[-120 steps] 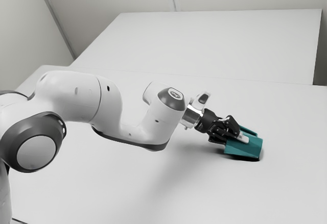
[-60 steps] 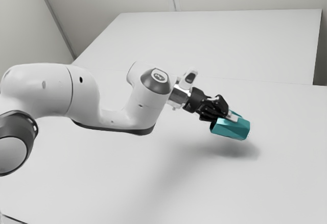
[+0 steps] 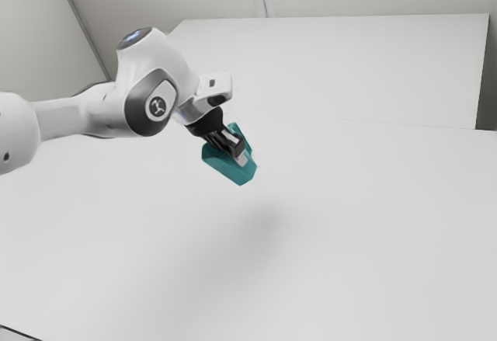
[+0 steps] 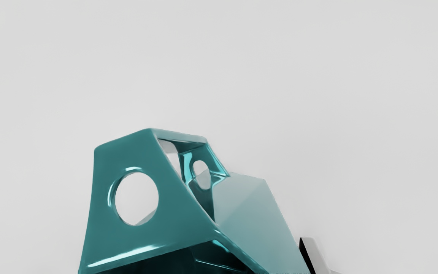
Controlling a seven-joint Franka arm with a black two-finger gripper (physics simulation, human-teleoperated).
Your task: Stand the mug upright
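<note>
The teal mug (image 3: 224, 167) hangs in the air above the table in the exterior view, tilted, with its far end pointing down and toward the exterior view's right. My gripper (image 3: 241, 155) is shut on its side wall. In the wrist view the mug (image 4: 181, 217) shows its angular handle with round holes, and part of its dark opening faces my hand. One of the gripper's fingers (image 4: 315, 255) lies against the mug's outer wall there; the other is hidden by the mug.
The white table (image 3: 357, 240) spreads beneath the mug, with a soft shadow on it below. Another white surface (image 3: 334, 61) stands behind, near the walls. A dark-edged corner shows at the exterior view's lower left.
From low at the table, the mug has risen in my gripper and travelled toward the exterior view's left. My hand has turned, and the mug now slants more steeply.
</note>
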